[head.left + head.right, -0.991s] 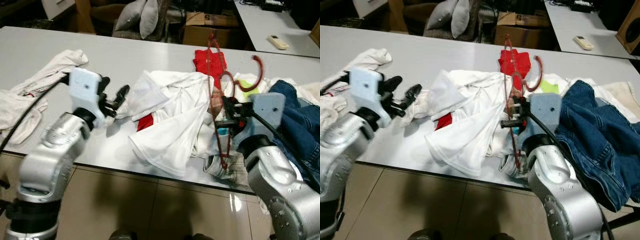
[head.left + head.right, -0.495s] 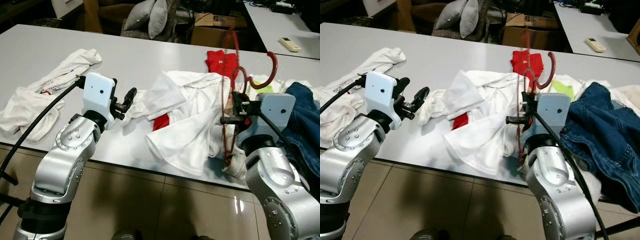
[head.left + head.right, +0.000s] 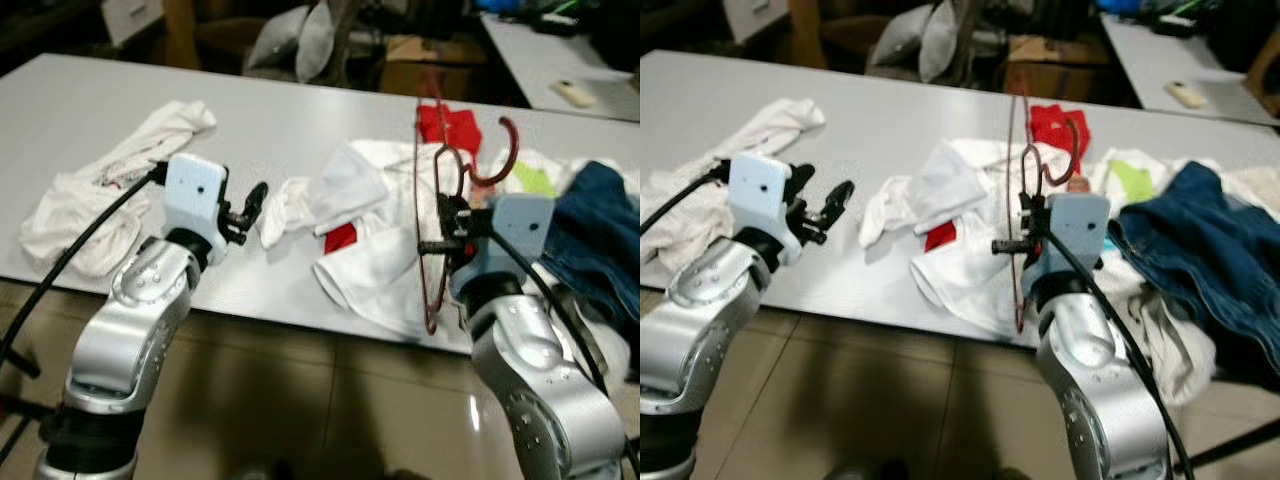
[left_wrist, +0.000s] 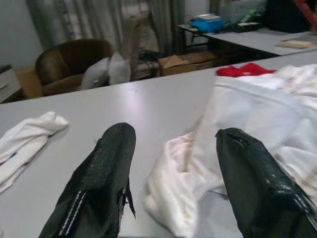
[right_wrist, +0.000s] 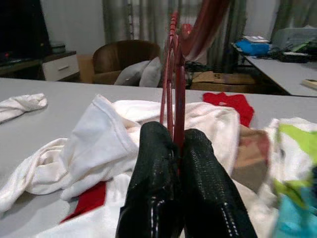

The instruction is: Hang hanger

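Head views: the right gripper (image 3: 440,232), fingers clenched on the red hanger (image 3: 436,210), has moved it sideways above the white shirt (image 3: 375,250) at about the same height as before. The left gripper (image 3: 255,197) hovers spread over the surface (image 3: 300,110).

Left wrist: fingers (image 4: 99,183) apart, nothing between them.

Right wrist: fingers (image 5: 153,178) pinch the hanger (image 5: 173,74); its hook is cut off.

Both eye views look down across the table (image 3: 300,110); each wrist view peers closely along its own fingers.

1 red hanger (image 3: 438,215), 1 jeans (image 3: 1200,245), 2 red cloths (image 3: 449,125), 2 pillows (image 3: 925,40)
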`<state>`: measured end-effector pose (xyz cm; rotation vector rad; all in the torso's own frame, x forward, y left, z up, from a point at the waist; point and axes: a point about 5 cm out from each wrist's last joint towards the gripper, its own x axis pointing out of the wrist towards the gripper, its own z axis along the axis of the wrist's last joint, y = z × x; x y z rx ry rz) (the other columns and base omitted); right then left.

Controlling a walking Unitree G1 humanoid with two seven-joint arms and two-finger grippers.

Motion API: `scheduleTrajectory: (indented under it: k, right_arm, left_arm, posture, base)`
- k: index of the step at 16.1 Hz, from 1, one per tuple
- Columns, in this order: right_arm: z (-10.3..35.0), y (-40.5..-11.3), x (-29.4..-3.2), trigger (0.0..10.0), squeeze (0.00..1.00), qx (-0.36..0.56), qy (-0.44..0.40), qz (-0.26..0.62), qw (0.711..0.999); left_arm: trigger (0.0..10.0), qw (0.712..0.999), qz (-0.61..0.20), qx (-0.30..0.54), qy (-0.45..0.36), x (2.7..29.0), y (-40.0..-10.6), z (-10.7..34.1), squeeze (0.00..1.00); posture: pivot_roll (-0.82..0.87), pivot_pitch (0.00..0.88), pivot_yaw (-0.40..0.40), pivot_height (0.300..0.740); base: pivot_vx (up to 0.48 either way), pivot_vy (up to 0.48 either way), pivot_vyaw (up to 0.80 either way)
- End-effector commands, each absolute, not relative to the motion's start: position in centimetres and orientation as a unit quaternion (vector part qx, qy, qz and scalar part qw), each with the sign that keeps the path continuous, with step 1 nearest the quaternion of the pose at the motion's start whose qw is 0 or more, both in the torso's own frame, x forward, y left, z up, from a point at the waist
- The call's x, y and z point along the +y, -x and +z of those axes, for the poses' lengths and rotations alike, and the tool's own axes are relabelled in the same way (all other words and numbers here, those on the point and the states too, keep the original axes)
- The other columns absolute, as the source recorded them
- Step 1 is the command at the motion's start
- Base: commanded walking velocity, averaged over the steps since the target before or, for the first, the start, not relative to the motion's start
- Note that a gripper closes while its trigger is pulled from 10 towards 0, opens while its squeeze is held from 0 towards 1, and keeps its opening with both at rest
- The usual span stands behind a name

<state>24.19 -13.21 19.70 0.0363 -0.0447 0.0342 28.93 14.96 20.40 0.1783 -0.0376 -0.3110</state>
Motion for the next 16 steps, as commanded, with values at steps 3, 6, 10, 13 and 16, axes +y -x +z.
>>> scheduleTrajectory:
  k: [3,6,10,13,16]
  right_arm:
    - [19.9,-24.1,-13.4,10.0,0.00,-0.030,-0.004,0.018,0.999]
    - [20.2,-24.7,-13.2,10.0,0.00,-0.036,-0.010,0.027,0.999]
    - [19.2,-24.2,-13.1,10.0,0.00,-0.011,-0.017,0.024,1.000]
    - [18.6,-24.1,-13.2,10.0,0.00,0.002,-0.005,0.032,0.999]
    - [18.9,-24.6,-13.2,10.0,0.00,-0.005,0.008,0.044,0.999]
  left_arm:
    - [10.0,0.985,-0.148,-0.020,-0.092,15.0,-28.8,20.5,0.00]
    - [10.0,0.986,-0.141,-0.022,-0.090,15.1,-29.0,20.4,0.00]
    - [10.0,0.987,-0.140,-0.020,-0.082,14.9,-29.3,20.4,0.00]
    - [10.0,0.988,-0.134,-0.011,-0.078,14.9,-28.8,19.7,0.00]
    - [10.0,0.988,-0.133,-0.012,-0.075,14.7,-29.0,19.7,0.00]
  posture:
    - [0.03,0.050,0.019,0.740]
    - [0.02,0.041,0.017,0.740]
    - [0.02,0.055,0.018,0.740]
    - [0.01,0.052,-0.002,0.740]
    - [0.01,0.050,-0.006,0.740]
  base:
    - [0.000,0.355,0.00]
    - [0.000,0.356,0.00]
    - [0.000,0.356,0.00]
    - [0.000,0.356,0.00]
    - [0.000,0.355,0.00]
